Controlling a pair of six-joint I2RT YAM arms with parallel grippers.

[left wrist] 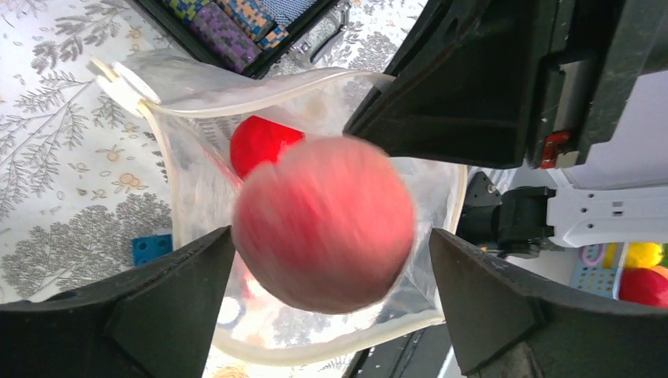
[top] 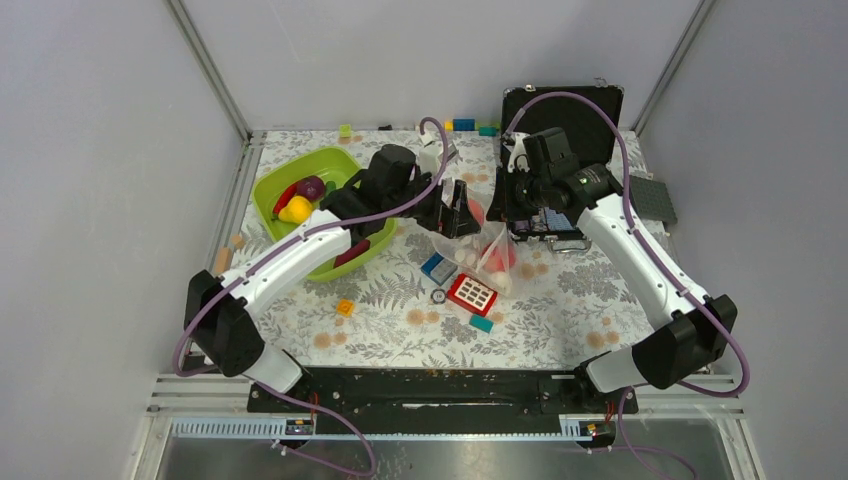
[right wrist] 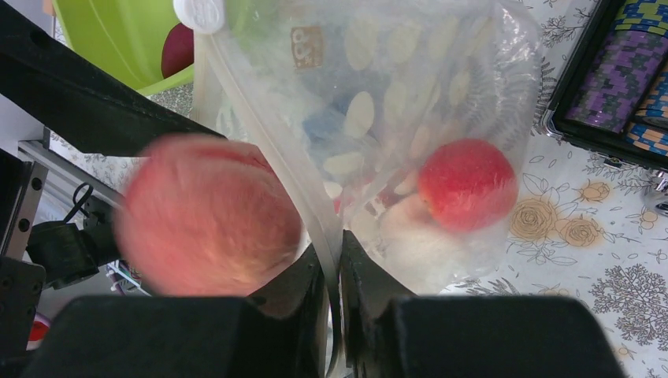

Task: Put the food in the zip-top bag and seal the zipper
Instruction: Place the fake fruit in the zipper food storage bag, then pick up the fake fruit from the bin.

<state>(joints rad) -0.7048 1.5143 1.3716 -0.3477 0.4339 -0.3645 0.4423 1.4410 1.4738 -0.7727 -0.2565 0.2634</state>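
My left gripper (left wrist: 331, 236) is open above the mouth of the zip-top bag (left wrist: 189, 181). A pink peach (left wrist: 323, 224) shows blurred between its spread fingers, over the opening. A red fruit (left wrist: 264, 142) lies inside the bag. My right gripper (right wrist: 335, 260) is shut on the zipper strip (right wrist: 268, 134) at the bag's mouth and holds the bag (right wrist: 410, 102) up. The peach (right wrist: 209, 216) is beside that strip, and the red fruit (right wrist: 466, 183) shows through the bag. In the top view the bag (top: 490, 255) hangs between both grippers.
A lime-green tub (top: 270, 190) at the left holds a yellow lemon (top: 296, 210), a purple onion (top: 311, 187) and a dark red piece (top: 352, 252). An open black case of poker chips (top: 560, 120) stands behind the bag. Building blocks (top: 472, 293) lie in front.
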